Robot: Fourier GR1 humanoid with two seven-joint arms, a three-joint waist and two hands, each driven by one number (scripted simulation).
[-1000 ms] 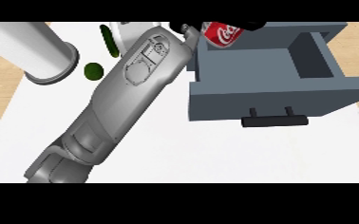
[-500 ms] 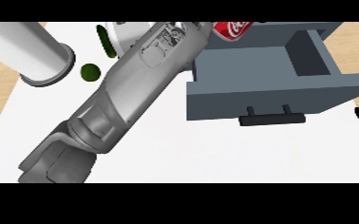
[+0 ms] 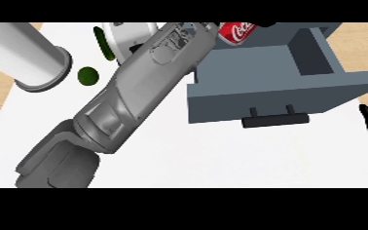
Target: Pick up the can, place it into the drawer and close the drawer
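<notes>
Table (image 3: 215, 161): white top, bare along its near edge.

Left forearm (image 3: 137, 92): grey, enters at the near left corner and runs diagonally toward the far edge, crossing the middle of the table.

Drawer (image 3: 266, 73): blue-grey, pulled open, on the right half of the table. Its front panel faces the near edge and carries a black handle (image 3: 275, 120). The inside is open to view, with a side wall rising along the right.

Right hand (image 3: 361, 111): only a dark sliver at the right edge of the table, beside the drawer front; whether its fingers are straight or curled cannot be told.

Green objects: one small dark green round piece (image 3: 87, 75) near the left edge, one elongated green piece (image 3: 104, 44) farther back.

White cylinder (image 3: 32, 58): large, at the far left corner.

White round container (image 3: 129, 34): at the far edge, partly hidden behind the forearm.

Can (image 3: 237, 31): red with white lettering, tilted, over the drawer's far left corner.

Left hand (image 3: 212, 27): black, mostly cut off at the far edge; it closes on the can.
</notes>
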